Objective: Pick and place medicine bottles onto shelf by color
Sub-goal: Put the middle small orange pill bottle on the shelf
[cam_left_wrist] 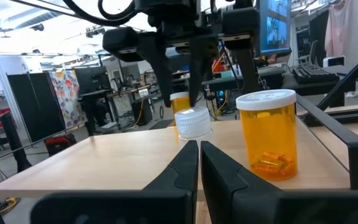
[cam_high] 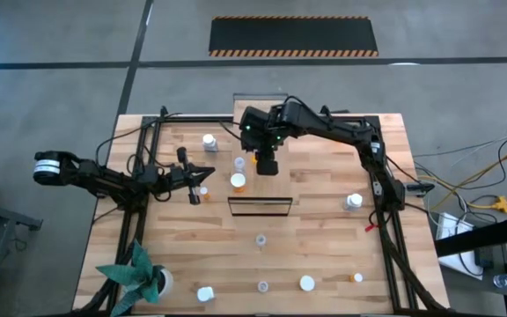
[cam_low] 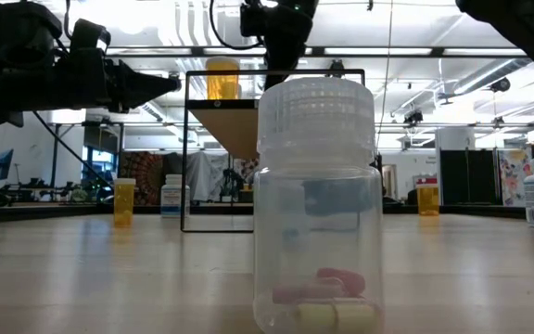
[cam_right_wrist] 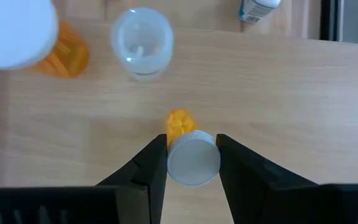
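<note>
The shelf (cam_high: 271,189) is a pale raised board running from near to far at the table's middle. A large orange bottle (cam_high: 238,181) and a clear bottle (cam_high: 238,163) stand on it; both also show in the left wrist view (cam_left_wrist: 269,134) (cam_left_wrist: 193,122). My right gripper (cam_high: 267,165) points down over the shelf, part open around a small orange bottle (cam_right_wrist: 180,124) just right of the clear one. My left gripper (cam_high: 205,172) hovers at shelf height by the shelf's left edge, shut and empty (cam_left_wrist: 199,146). My right gripper has the small orange bottle's white cap (cam_right_wrist: 179,163) between its two fingers, one on each side. The fingers come from above, pointing down. The bottle is upright below them over the shelf board. I cannot tell whether its base touches the board.
On the table stand a white bottle (cam_high: 209,140) left of the shelf, a small orange one (cam_high: 204,190), a clear one (cam_high: 260,239) close to the low camera (cam_low: 318,204), a white one (cam_high: 353,202) and several near the front edge. A potted plant (cam_high: 143,277) stands front left.
</note>
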